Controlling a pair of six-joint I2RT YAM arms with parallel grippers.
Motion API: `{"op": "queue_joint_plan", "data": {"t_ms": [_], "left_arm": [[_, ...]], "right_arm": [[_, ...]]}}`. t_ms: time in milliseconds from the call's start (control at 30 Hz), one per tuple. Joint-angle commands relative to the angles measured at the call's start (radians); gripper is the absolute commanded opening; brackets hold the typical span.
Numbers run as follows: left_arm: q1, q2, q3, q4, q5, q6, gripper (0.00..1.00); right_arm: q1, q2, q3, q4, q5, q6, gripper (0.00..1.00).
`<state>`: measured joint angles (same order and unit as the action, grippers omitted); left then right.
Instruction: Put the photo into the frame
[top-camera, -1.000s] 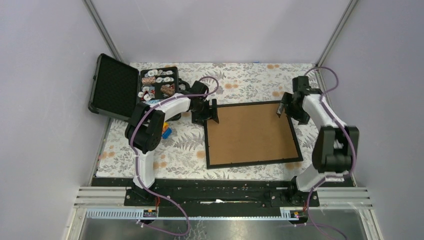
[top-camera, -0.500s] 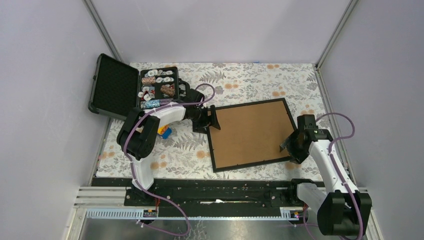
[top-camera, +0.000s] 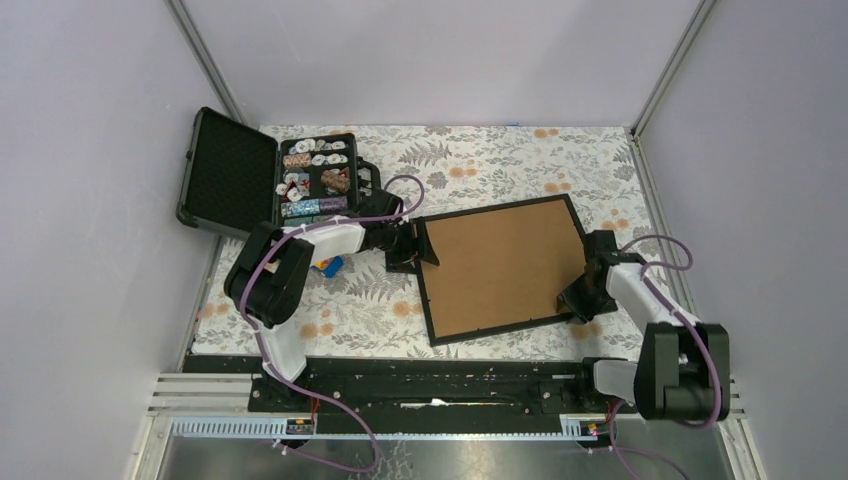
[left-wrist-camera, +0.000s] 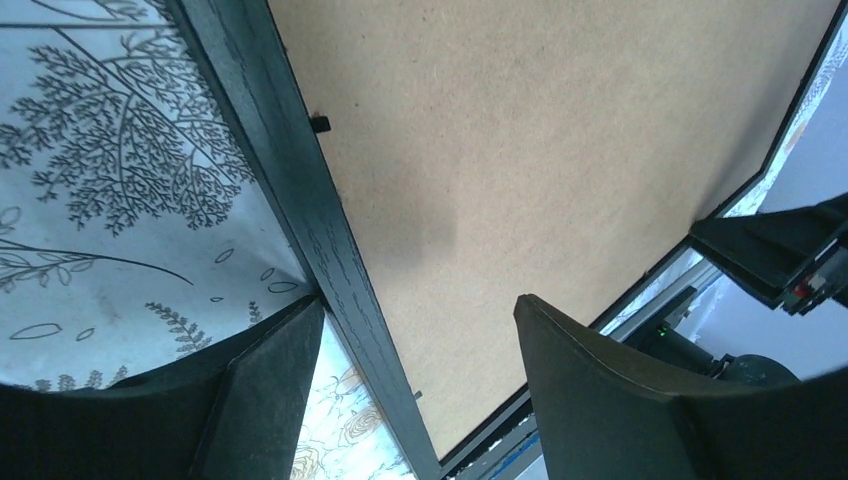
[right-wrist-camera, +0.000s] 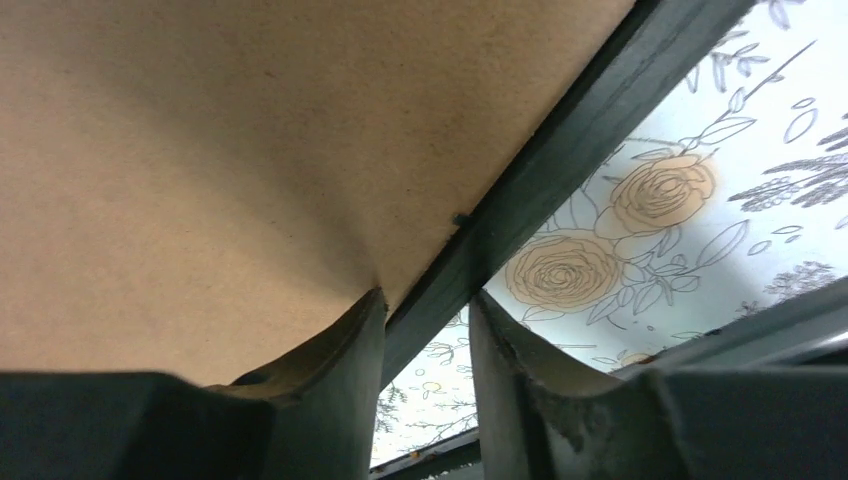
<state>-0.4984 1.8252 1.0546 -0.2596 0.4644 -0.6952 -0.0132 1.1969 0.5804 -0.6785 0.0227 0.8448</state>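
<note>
The floral-patterned table (top-camera: 480, 160) is viewed downward from above its near edge. The black rectangular picture frame with brown board back (top-camera: 500, 265), shared by all views, is seen very close along its left and near rails from the wrists.

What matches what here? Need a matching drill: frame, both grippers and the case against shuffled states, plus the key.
1. frame
2. left gripper
3. right gripper
4. black case

A. closing around the near moulding
B. lid open, at the far left
C. brown back facing up
D. open, straddling the left-hand moulding

Pairs: 1-C, 2-D, 3-A, 4-B
</note>
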Motion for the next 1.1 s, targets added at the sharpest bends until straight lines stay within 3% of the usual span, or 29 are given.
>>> {"op": "queue_joint_plan", "data": {"t_ms": [0,200,300,433,533,633,733,833,1067], "left_arm": [[-0.053,0.022,-0.077,-0.039,-0.011,0.001,0.75],[-0.262,0.053,-0.061,-0.001,-0.007,-0.011,0.73],[-0.390,0.101,-0.024,0.015,0.025,-0.039,0.73],[-0.484,0.085,0.029,-0.026,0.052,0.013,0.75],[-0.430,-0.005,0.105,-0.153,-0.014,0.127,0.83],[-0.280,-0.072,0.201,-0.279,-0.098,0.212,0.92],[-0.130,-0.053,0.310,-0.308,-0.213,0.252,0.98],[-0.035,0.070,0.442,-0.304,-0.312,0.252,0.99],[0.023,0.391,0.765,-0.248,-0.364,0.280,0.98]], "right_arm": [[-0.001,0.125,0.116,0.133,0.099,-0.066,0.39],[-0.001,0.283,0.275,0.293,0.164,-0.325,0.44],[-0.001,0.363,0.332,0.431,0.068,-0.410,0.50],[-0.001,0.548,0.557,0.294,0.031,-0.494,0.61],[-0.001,0.573,0.654,0.151,0.143,-0.496,0.79],[-0.001,0.488,0.623,0.120,0.104,-0.479,0.96],[0.001,0.425,0.555,0.111,-0.079,-0.451,0.99],[0.004,0.370,0.475,0.123,-0.194,-0.449,0.99],[0.004,0.311,0.337,0.154,-0.201,-0.482,0.99]]}}
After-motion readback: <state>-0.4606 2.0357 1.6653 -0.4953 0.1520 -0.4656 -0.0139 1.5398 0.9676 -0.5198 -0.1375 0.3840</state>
